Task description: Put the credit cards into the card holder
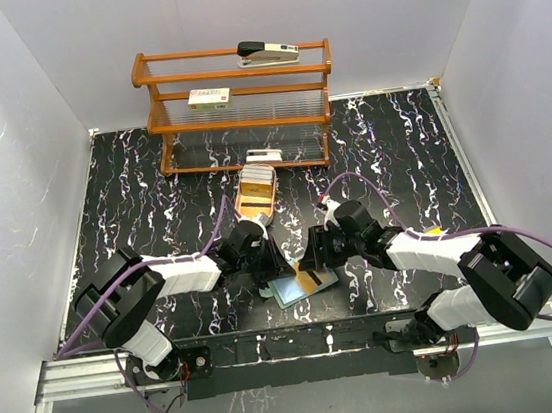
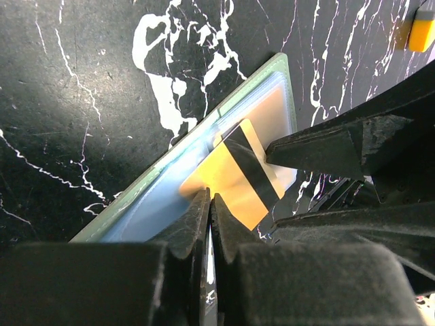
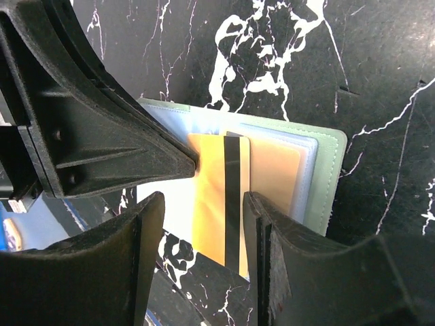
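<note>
The top external view looks steeply down from above and behind the arm bases at the frame's bottom. It takes in the whole table (image 1: pixel 400 151) as far as the wooden rack (image 1: pixel 238 100) at upper centre. The wrist views look down from very close, one past the left gripper (image 2: pixel 209 198) and one past the right gripper (image 3: pixel 202 204). All three views share the open card holder (image 1: pixel 289 293) and the gold-orange card (image 1: pixel 317 280).

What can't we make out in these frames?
- Right wrist: whether the right gripper touches the gold card or only straddles it. Its fingers cover the card's edges.
- Left wrist: what the left gripper presses on. Its own shut fingers block the contact spot.
- Top external: the card holder is partly hidden under both grippers.
- Top external: the print on the shelf box is too small to read.
</note>
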You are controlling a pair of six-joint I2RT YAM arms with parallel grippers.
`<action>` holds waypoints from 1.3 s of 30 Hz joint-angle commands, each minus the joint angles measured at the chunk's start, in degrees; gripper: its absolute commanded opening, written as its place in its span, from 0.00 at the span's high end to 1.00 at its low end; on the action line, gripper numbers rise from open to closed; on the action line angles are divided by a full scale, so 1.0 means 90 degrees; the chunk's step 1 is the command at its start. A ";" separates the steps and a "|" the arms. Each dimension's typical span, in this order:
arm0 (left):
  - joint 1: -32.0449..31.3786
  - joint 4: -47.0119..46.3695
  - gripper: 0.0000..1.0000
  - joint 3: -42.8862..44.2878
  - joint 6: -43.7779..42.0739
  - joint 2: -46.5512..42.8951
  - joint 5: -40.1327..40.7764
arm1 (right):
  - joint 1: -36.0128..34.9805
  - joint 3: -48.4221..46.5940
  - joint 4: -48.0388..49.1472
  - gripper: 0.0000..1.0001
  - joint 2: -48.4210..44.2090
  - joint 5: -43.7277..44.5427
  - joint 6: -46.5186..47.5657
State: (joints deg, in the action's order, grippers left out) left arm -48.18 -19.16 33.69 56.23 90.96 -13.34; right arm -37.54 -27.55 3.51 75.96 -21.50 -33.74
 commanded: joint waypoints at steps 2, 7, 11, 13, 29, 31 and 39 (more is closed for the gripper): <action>-0.0034 0.0586 1.00 -0.0240 -0.0068 -0.0196 0.0324 | 0.0237 0.0307 0.0589 0.52 -0.0099 -0.0604 -0.0591; -0.0039 0.0771 1.00 -0.0190 -0.0052 -0.0536 0.0352 | 0.0243 0.0049 -0.0201 0.53 -0.0375 -0.0071 -0.0464; -0.0046 0.0654 1.00 -0.0234 -0.0010 -0.0495 0.0271 | 0.0237 -0.0158 -0.0916 0.54 -0.0524 0.0257 -0.0330; -0.0046 0.0513 1.00 -0.0281 0.0016 -0.0377 0.0203 | 0.0204 -0.0220 -0.1161 0.54 -0.0567 0.0432 -0.0264; -0.0045 0.0362 1.00 -0.0379 0.0088 -0.0054 0.0149 | -0.0127 -0.0117 -0.0774 0.54 -0.0247 0.0301 -0.0552; -0.0046 0.0361 1.00 -0.0393 0.0090 -0.0070 0.0162 | -0.0132 -0.0055 -0.0569 0.55 -0.0280 0.0245 -0.0642; -0.0045 0.0496 1.00 -0.0405 0.0098 -0.0255 0.0222 | -0.0125 0.0175 -0.0204 0.85 -0.0450 0.0400 -0.0633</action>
State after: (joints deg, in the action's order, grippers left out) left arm -48.23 -19.31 31.75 57.93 89.30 -12.97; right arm -38.52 -27.07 -3.14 73.12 -18.98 -39.38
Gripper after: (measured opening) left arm 0.007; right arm 0.219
